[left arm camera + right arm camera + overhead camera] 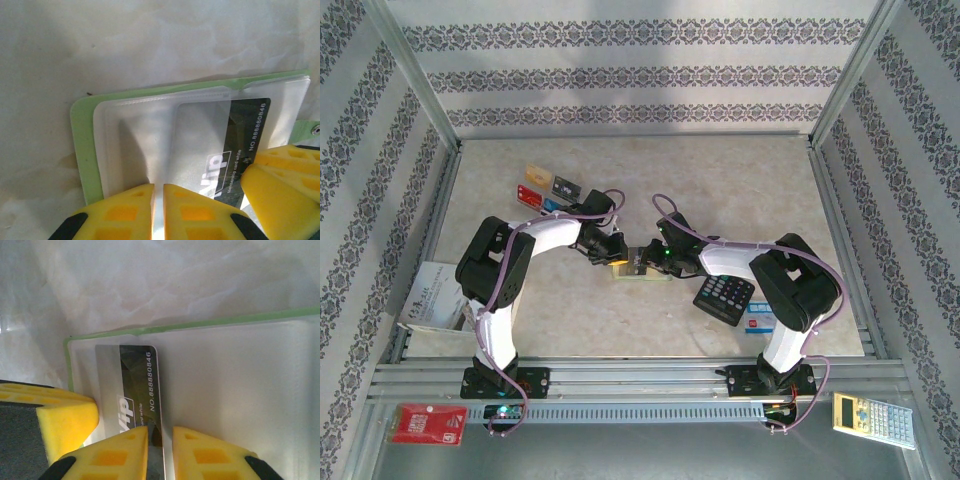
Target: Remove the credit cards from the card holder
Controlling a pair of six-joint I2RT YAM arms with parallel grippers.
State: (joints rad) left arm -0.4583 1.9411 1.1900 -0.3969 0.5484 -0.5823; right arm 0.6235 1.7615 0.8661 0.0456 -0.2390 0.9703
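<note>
The right gripper (160,445), jaws a little apart, straddles the long edge of a black plastic credit card (127,385), probably to slide it free. Beside it the left gripper (158,200), jaws nearly pressed together, likely pins down the opened lime-green folding card holder (82,145) beneath.

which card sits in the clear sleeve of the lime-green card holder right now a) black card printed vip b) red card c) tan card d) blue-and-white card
a: the black plastic card printed vip lies partly tucked under the clear plastic sleeve of the open lime-green folding card holder.
</note>
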